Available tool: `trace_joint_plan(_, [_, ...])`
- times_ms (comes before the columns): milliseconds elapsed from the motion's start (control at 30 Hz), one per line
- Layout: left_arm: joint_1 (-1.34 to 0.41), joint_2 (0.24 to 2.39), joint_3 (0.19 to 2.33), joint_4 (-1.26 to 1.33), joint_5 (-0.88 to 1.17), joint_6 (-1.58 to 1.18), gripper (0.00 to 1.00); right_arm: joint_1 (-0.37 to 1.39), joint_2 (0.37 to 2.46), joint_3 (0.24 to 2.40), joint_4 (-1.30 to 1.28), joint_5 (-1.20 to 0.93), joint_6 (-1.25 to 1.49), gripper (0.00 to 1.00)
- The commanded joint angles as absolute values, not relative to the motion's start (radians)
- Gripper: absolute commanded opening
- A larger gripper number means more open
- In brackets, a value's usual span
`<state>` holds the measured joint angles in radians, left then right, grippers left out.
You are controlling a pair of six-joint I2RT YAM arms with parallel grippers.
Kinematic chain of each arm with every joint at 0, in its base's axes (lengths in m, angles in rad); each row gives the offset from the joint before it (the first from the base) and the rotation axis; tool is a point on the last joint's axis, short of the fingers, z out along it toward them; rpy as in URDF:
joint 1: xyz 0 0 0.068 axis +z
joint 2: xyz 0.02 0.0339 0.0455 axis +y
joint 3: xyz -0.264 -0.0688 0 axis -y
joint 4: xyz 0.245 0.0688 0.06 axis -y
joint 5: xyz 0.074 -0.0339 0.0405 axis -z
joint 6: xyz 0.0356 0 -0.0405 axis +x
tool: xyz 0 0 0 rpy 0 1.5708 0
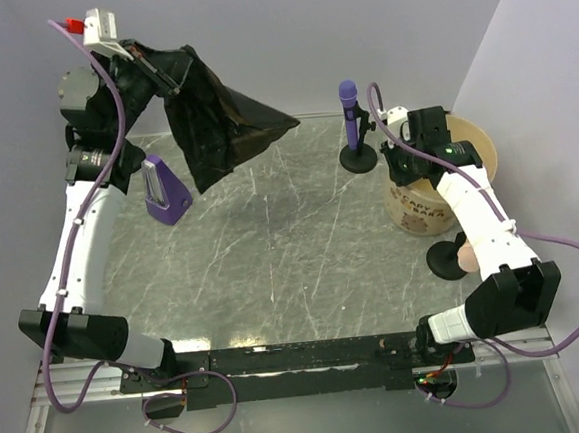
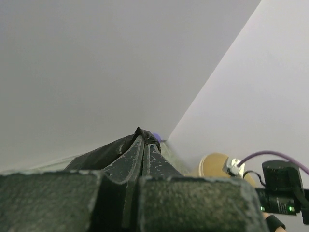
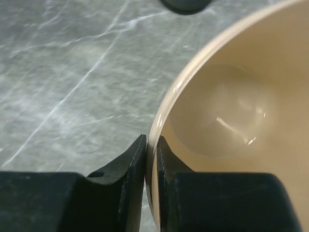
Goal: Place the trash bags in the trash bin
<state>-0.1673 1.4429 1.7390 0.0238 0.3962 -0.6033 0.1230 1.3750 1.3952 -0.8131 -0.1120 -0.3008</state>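
A glossy black trash bag (image 1: 217, 122) hangs in the air at the back left, pinched at its top corner by my left gripper (image 1: 163, 78), which is raised high. In the left wrist view the shut fingers (image 2: 126, 162) clamp the black film (image 2: 96, 155). The tan trash bin (image 1: 477, 150) stands at the right, with print on its side. My right gripper (image 1: 403, 157) is shut on the bin's left rim; in the right wrist view one finger is outside and one inside the rim (image 3: 166, 107), with the pale inside (image 3: 231, 116) showing.
A purple microphone (image 1: 349, 111) stands on a black round base (image 1: 358, 159) left of the bin. Another black round base (image 1: 446, 258) lies near the bin's front. A purple metronome (image 1: 165, 190) stands at the left of the marbled table (image 1: 292, 246). Grey walls enclose the back and sides.
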Motion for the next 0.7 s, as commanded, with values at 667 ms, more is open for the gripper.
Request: trace_joint_plan(667, [-0.195, 1.546, 2.183, 0.156, 0.324, -0.781, 0.01, 0.65, 1.388, 1.563, -0.864, -0.567, -0.406, 0.06])
